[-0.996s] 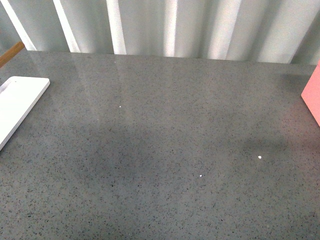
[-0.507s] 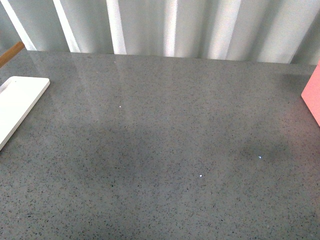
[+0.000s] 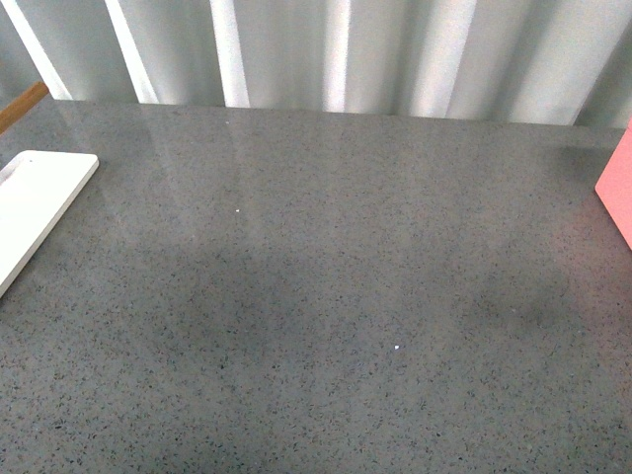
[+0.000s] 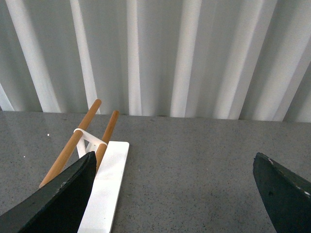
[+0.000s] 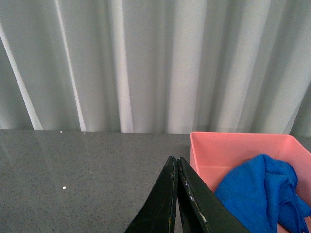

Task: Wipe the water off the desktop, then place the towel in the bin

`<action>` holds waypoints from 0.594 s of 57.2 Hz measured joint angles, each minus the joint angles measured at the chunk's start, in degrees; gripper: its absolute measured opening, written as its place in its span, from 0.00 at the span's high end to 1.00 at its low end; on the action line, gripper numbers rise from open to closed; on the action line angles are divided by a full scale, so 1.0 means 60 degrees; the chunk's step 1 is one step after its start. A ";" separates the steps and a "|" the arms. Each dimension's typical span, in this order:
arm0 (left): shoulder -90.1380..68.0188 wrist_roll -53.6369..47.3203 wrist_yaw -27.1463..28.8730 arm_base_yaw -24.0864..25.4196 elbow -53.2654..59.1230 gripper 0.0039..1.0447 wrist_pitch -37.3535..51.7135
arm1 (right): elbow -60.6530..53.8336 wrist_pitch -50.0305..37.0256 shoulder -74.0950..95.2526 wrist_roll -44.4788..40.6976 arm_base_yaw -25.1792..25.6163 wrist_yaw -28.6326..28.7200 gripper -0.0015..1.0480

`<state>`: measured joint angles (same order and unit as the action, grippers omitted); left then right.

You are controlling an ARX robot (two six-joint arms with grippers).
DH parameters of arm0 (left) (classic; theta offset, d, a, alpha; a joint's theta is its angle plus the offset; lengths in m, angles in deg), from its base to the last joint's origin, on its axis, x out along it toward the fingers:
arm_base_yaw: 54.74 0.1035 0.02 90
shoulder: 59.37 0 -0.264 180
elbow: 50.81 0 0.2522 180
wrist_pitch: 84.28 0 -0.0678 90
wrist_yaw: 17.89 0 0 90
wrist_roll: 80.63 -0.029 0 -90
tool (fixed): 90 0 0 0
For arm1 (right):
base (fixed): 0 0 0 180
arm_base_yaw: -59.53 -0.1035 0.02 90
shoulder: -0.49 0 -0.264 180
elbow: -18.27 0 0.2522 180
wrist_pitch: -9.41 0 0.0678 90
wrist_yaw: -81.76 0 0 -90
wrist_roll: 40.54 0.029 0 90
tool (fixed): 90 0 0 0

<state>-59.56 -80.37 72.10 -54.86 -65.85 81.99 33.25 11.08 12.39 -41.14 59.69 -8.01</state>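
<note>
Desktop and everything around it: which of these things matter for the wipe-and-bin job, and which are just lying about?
Part of the job:
- desktop, speckled grey
- towel, blue, lying bunched inside the bin
- bin, pink, at the desktop's right edge

Just lying about:
- white tray, at the left edge
- two wooden rods in a white bracket beside the tray
- curtain behind
</note>
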 joint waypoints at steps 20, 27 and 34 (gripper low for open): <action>0.0004 0.0004 0.0000 0.0000 0.0000 0.06 0.0000 | 0.0000 0.1978 -0.1942 0.0004 0.0000 -0.0025 0.97; 0.0007 0.0000 0.0000 0.0000 0.0000 0.06 0.0000 | 0.0000 0.2007 -0.1942 0.0004 0.0000 -0.0025 0.97; 0.0011 0.0000 0.0004 0.0000 0.0000 0.06 0.0000 | 0.0000 0.2011 -0.1942 0.0000 0.0000 -0.0025 0.95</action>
<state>-59.49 -80.37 72.12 -54.86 -65.85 81.99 33.25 23.14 0.74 -41.14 59.69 -8.16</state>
